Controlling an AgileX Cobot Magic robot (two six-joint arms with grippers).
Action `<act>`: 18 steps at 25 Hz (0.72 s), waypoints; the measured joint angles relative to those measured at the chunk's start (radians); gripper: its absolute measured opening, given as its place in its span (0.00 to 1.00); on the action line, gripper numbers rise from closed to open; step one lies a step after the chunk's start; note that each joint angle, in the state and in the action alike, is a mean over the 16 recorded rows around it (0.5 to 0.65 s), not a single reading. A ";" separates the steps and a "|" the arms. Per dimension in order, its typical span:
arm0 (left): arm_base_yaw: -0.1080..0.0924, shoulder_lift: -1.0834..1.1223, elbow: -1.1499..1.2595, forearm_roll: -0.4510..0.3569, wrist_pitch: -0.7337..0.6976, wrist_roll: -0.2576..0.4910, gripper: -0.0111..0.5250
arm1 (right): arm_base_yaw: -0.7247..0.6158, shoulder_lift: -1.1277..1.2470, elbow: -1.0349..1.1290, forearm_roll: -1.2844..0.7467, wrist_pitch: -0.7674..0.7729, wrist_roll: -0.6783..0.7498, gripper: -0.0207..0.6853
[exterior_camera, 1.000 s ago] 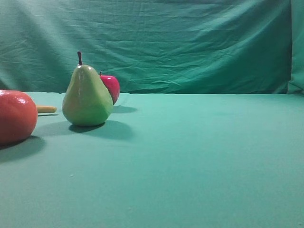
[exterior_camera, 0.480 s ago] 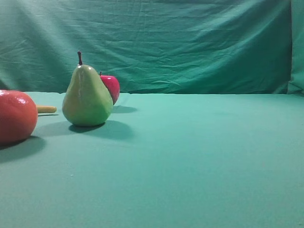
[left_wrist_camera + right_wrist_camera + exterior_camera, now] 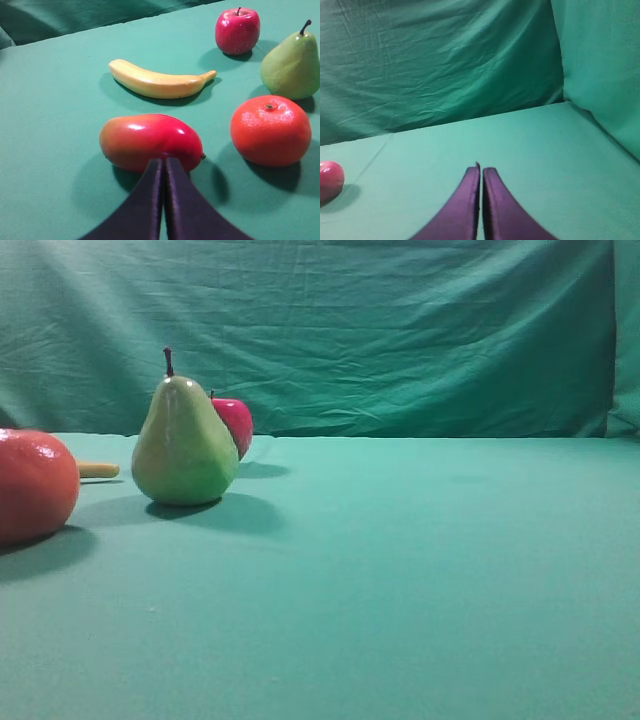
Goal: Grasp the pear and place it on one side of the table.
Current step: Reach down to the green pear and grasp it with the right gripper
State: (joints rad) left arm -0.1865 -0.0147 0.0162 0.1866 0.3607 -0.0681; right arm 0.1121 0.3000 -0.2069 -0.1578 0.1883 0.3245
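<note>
The yellow-green pear (image 3: 184,445) with a dark stem stands upright on the teal table (image 3: 400,570), left of middle in the high view. In the left wrist view the pear (image 3: 291,66) sits at the far right edge. My left gripper (image 3: 163,161) is shut, empty, its tips just in front of a red mango (image 3: 150,141) and well apart from the pear. Over bare cloth on the right side, my right gripper (image 3: 481,169) is shut and empty. Neither gripper shows in the high view.
A red apple (image 3: 233,424) stands just behind the pear. A large orange fruit (image 3: 35,485) lies at the left edge, with a yellow banana (image 3: 157,82) behind it. The wrinkled green backdrop (image 3: 330,330) closes the far side and the right.
</note>
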 joint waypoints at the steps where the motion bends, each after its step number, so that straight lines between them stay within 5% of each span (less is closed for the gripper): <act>1: 0.000 0.000 0.000 0.000 0.000 0.000 0.02 | 0.009 0.043 -0.027 0.000 0.013 -0.011 0.03; 18: 0.000 0.000 0.000 0.000 0.000 0.000 0.02 | 0.482 0.814 -0.467 0.001 0.145 -0.217 0.08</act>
State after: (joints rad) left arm -0.1865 -0.0147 0.0162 0.1866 0.3607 -0.0681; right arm 0.5942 1.1141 -0.6743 -0.1567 0.3332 0.1073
